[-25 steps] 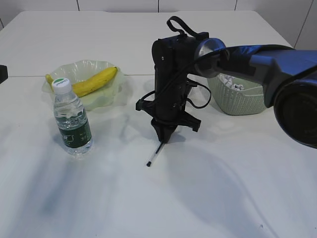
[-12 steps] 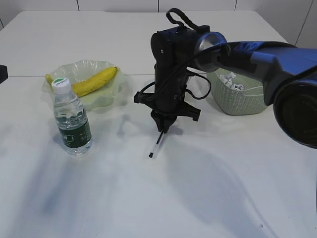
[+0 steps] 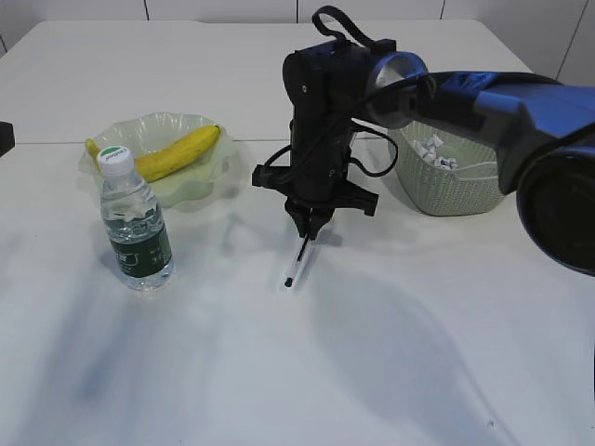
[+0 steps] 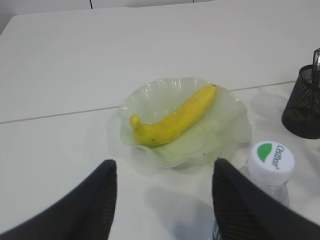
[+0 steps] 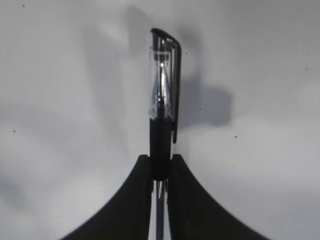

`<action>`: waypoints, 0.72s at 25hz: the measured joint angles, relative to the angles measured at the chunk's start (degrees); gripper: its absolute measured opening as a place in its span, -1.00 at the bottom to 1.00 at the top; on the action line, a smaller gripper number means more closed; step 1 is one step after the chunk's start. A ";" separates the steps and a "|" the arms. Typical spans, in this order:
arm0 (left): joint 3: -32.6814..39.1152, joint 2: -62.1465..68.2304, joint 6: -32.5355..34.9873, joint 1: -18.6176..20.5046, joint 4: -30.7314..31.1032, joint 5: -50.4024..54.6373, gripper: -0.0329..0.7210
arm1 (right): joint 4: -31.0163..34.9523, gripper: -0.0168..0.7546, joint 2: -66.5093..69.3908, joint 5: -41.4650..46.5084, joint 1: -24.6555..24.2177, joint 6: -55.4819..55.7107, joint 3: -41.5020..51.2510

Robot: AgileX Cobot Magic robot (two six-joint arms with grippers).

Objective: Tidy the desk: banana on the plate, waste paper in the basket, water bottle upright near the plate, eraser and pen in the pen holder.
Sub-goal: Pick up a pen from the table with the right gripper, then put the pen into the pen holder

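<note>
While the right gripper (image 3: 307, 230) hangs over the middle of the table (image 3: 390, 372), its jaws are clenched on the pen (image 5: 161, 120), which points down and to the near left with its tip just above the surface. The left gripper (image 4: 162, 200) stands released, nothing between its 2 fingers (image 4: 95, 200), near the water bottle (image 3: 136, 223). The bottle is upright just near of the plate (image 3: 177, 130) holding the banana (image 3: 177, 151); the basket (image 3: 446, 186) with crumpled paper sits far right.

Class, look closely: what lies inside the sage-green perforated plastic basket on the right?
Inside the sage-green perforated plastic basket, crumpled white waste paper shows above the rim. The black robot arm covers the basket's back part and the walls hide the bottom, so anything deeper cannot be seen.
</note>
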 joint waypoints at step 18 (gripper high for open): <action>0.00 0.00 0.00 0.00 -0.24 0.09 0.24 | -2.18 -0.83 -6.18 0.11 0.00 -1.50 0.00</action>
